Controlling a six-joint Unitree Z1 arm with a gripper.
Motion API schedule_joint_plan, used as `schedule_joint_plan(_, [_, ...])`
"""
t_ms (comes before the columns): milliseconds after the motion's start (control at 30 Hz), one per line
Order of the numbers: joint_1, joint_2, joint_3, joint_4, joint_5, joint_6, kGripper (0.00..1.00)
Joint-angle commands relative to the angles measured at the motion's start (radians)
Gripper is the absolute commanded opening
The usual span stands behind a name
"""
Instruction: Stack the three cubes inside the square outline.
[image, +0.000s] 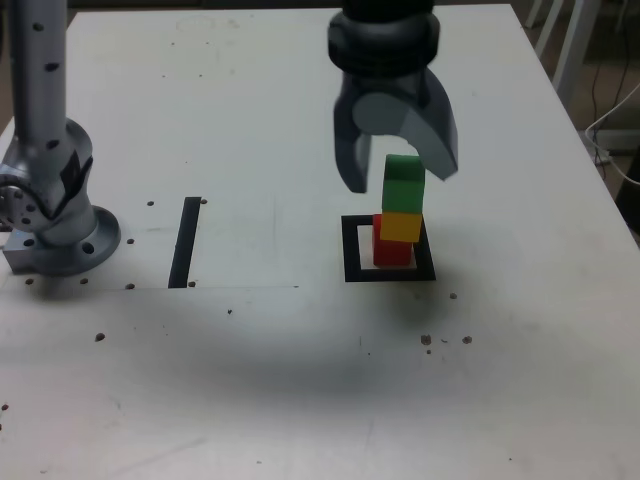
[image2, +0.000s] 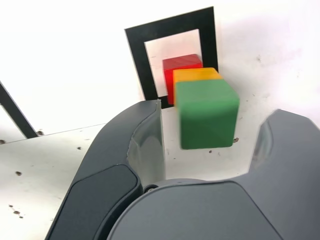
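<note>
White desk (image: 250, 380) carries red cube (image: 392, 250), yellow cube (image: 400, 226), green cube (image: 404, 183) stacked within the square outline (image: 350, 250); the gripper (image: 398, 165) hangs spread, touching nothing.

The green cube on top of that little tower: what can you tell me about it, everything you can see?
The small solid green cube looks matte, with softly rounded edges. It stands upright as the top of a three-block stack, resting on the yellow cube, which sits on the red cube inside the black square outline. The dark grey gripper is open, its fingers either side of the green cube; in the wrist view neither finger touches it.
</note>
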Motion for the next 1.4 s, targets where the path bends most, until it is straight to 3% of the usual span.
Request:
schedule_joint_plan(0, [-0.001,-0.024,0.013,0.007,0.008,-0.008,0.83])
schedule_joint_plan(667, [0.021,-0.21,0.314,0.004,0.018,-0.064,0.83])
schedule_joint_plan(1367, [0.038,-0.322,0.671,-0.124,-0.041,-0.082,0.83])
